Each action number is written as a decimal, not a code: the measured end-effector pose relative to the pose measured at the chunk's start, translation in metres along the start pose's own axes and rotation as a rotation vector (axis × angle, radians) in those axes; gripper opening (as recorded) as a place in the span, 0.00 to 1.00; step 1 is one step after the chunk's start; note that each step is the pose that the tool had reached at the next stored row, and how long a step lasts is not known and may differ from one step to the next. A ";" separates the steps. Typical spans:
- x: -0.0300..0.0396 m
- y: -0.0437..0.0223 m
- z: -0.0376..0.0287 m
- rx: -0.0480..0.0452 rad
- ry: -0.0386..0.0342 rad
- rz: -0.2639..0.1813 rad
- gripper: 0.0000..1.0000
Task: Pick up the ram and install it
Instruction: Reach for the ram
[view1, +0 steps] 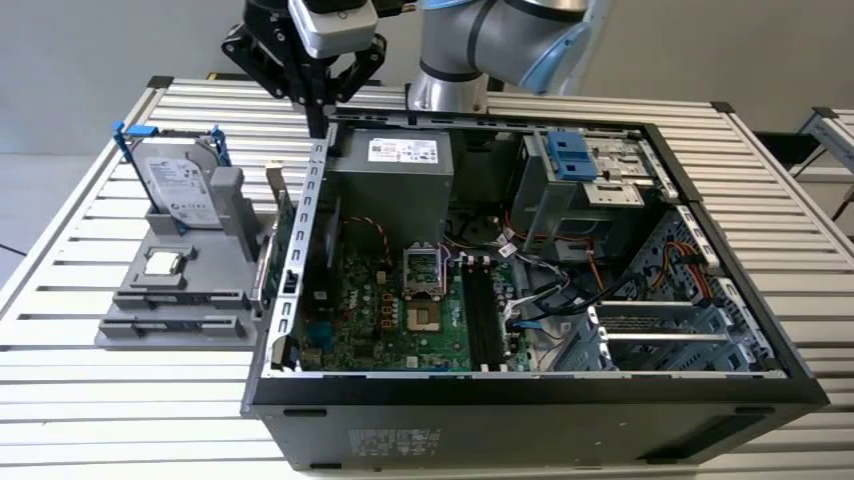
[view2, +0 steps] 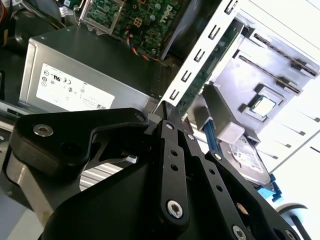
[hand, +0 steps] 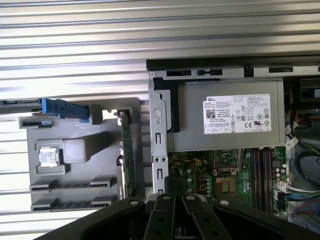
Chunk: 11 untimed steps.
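Observation:
The expansion card is a thin green board standing on edge in the grey holder (view1: 174, 305), close to the outside of the computer case's wall. It appears as a green strip in both wrist views (hand: 125, 155) (view2: 210, 75). My gripper (view1: 316, 118) hangs above the case's back corner on the exterior view's left, over the wall by the power supply. Its black fingers (view2: 164, 107) meet at a point with nothing between them. The gripper (hand: 172, 192) is clear of the ram. Dark memory slots (view1: 475, 310) lie on the motherboard inside the case.
The open computer case (view1: 534, 385) lies on a slatted metal table (view1: 120, 400). A grey power supply (view1: 394, 170) sits beside the gripper. The holder also carries a silver hard drive with blue rails (view1: 180, 185) and a small square processor (view1: 163, 263). Cables (view1: 561, 290) crowd the case's middle.

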<state>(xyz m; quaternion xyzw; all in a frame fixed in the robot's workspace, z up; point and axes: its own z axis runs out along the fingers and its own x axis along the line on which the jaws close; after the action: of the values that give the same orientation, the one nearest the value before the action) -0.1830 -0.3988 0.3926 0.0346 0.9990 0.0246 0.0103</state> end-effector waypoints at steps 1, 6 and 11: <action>0.0010 -0.0001 0.0000 -0.0001 -0.0001 0.000 0.00; 0.0057 -0.0004 -0.0001 0.0000 -0.0001 0.000 0.00; 0.0109 -0.0007 -0.0002 -0.0001 -0.0001 0.000 0.00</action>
<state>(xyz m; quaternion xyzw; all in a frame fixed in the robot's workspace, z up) -0.1939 -0.3988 0.3926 0.0346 0.9990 0.0246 0.0103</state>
